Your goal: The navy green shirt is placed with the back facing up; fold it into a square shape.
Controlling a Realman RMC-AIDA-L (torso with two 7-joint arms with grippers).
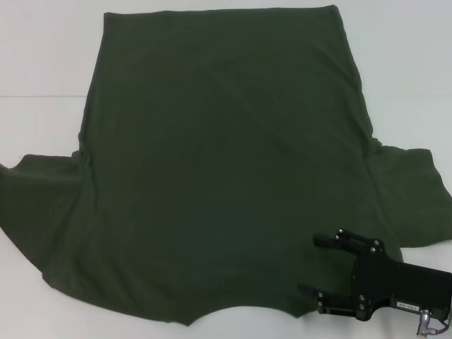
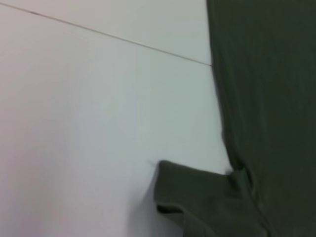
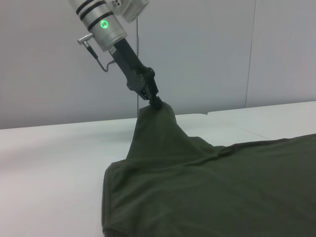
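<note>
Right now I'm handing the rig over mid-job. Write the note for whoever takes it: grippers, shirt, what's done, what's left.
Left gripper: jaws shut on the navy green shirt, pinching the sleeve on the robot's left into a raised peak above the table. It is outside the head view.
Right gripper: jaws open over the shirt's near right shoulder, beside the collar, holding nothing.
Shirt: spread back up, collar toward the robot, hem far, both sleeves out.
Done: one sleeve gripped; no fold visible yet.
Left: probably grip the right side, fold sleeves and sides in, then fold to a square.
</note>
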